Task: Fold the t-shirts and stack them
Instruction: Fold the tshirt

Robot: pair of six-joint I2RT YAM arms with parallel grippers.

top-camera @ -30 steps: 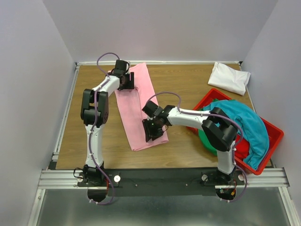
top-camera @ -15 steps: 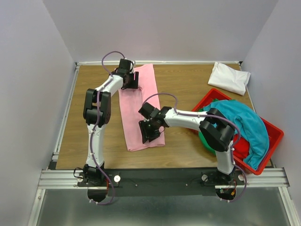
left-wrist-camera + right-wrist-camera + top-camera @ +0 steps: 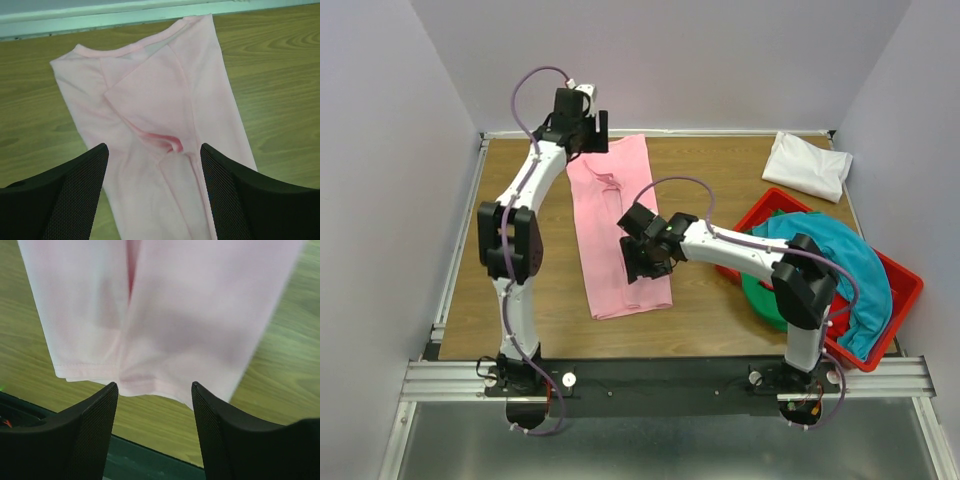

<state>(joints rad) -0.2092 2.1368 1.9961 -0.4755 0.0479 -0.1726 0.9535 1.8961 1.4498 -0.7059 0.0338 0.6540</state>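
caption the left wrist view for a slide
Open left hand over collar end of a folded light pink cloth t-shirt on wooden table

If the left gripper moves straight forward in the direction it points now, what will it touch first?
Most likely the wall. In the left wrist view the open left gripper aims past the t-shirt's collar end at the wall, with nothing in between. Its height above the cloth is unclear.

i log: pink t-shirt [image 3: 170, 100], soft matt cloth; tabletop [image 3: 720, 170], grained matt wood; bin [image 3: 905, 290], glossy red plastic; fingers [image 3: 65, 195], black, mesh-textured.
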